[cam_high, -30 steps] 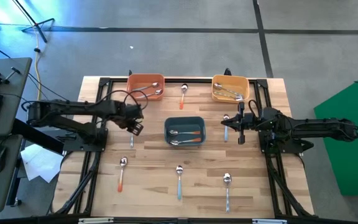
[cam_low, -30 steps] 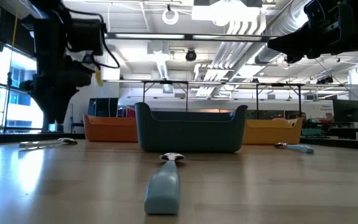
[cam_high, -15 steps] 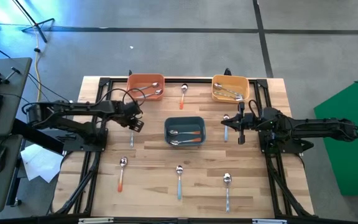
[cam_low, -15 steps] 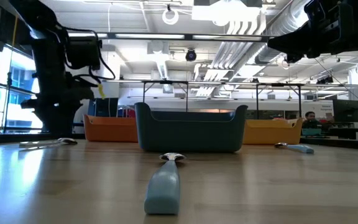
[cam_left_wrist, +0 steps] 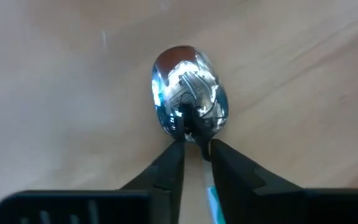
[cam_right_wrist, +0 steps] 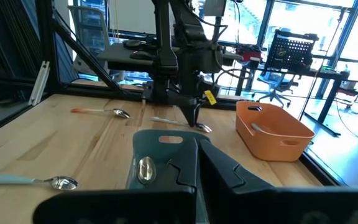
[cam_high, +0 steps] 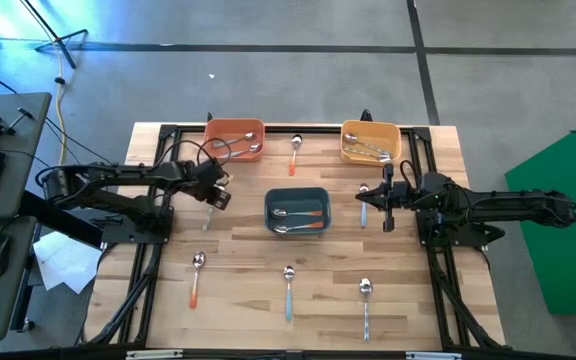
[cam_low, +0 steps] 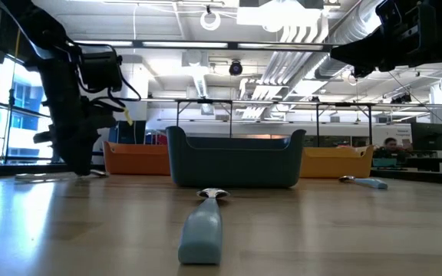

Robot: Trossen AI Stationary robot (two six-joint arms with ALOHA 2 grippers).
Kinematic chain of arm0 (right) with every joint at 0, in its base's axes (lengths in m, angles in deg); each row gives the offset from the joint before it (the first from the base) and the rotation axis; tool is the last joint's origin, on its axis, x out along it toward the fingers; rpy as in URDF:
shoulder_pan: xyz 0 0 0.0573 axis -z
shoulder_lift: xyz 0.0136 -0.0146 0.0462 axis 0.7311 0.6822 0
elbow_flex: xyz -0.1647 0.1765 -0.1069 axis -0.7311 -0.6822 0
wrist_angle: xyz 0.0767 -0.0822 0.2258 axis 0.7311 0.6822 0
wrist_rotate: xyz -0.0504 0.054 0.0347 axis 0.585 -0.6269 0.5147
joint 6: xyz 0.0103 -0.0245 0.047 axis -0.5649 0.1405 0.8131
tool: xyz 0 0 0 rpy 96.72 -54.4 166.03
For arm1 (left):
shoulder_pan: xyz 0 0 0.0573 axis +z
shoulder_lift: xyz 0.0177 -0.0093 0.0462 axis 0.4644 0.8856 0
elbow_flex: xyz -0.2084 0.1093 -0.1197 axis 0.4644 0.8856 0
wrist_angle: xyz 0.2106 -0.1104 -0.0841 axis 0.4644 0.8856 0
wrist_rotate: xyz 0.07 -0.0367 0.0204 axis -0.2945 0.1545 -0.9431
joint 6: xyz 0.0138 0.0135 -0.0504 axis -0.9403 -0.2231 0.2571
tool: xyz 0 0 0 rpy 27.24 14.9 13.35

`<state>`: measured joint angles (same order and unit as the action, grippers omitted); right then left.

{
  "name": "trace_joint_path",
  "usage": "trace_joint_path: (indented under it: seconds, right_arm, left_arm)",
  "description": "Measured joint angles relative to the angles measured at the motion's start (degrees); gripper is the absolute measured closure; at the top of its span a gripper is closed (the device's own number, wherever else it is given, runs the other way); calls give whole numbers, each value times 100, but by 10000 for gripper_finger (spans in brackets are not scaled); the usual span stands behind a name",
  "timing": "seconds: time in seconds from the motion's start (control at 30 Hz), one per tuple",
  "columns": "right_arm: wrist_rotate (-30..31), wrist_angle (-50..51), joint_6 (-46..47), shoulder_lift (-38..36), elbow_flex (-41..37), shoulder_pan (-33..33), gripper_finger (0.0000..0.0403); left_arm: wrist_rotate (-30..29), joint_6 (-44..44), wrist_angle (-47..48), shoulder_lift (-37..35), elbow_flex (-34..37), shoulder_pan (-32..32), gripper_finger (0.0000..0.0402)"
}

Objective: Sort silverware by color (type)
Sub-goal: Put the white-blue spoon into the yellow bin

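From above, the left gripper [cam_high: 211,199] is down on the table between the orange bin [cam_high: 234,139] and the dark blue bin [cam_high: 297,210], right over a spoon [cam_high: 208,213]. That spoon lies apart from the bins, so my guess is it's next to be sorted. The right gripper [cam_high: 387,208] waits near the yellow bin [cam_high: 371,141], fingers shut and empty, beside another spoon [cam_high: 363,205].

At table level, the left arm reaches down to the wood by the orange bin, low enough for a pick. A light blue handle [cam_low: 202,230] sits up close.

The left wrist camera tells it best: the fingertips [cam_left_wrist: 178,151] straddle the neck just below the shiny bowl, closing on it, probably because that thin neck is easiest to grab.

From the right wrist, you can see the left arm working past the blue bin.
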<state>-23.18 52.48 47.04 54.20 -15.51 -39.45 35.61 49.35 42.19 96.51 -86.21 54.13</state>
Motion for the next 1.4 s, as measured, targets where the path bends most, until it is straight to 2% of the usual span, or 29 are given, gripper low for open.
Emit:
trace_joint_path:
  seconds: [0.13,0.2,0.43,0.67,0.83,1.0,1.17,1.27,1.4]
  right_arm:
    - [1,-4,39,0,0,0,403]
    - [2,-4,39,0,0,0,403]
    - [1,-4,59,0,1,0,403]
    - [35,-58,149,-2,6,0,403]
    - [218,-205,352,9,9,-2,402]
    - [317,-537,413,203,11,-2,385]
    - [317,-1117,495,630,11,-2,338]
    - [373,-1259,490,868,11,-2,309]
    - [768,-1296,494,1091,21,-2,279]
  left_arm:
    - [-53,-222,-131,-2,0,25,384]
    - [-131,-255,-194,-2,0,-28,395]
    - [-256,-262,-549,-187,0,-365,398]
    - [-286,-34,-1032,-883,0,-749,401]
    - [-683,60,-1850,-1266,-4,-1206,401]
    - [-1126,-121,-3282,-1334,-4,-1558,401]
    - [-1379,-512,-5067,-931,-15,-1711,401]
    - [-1431,-659,-5747,-546,-15,-1726,401]
    - [-1415,-897,-6554,40,-127,-1726,401]
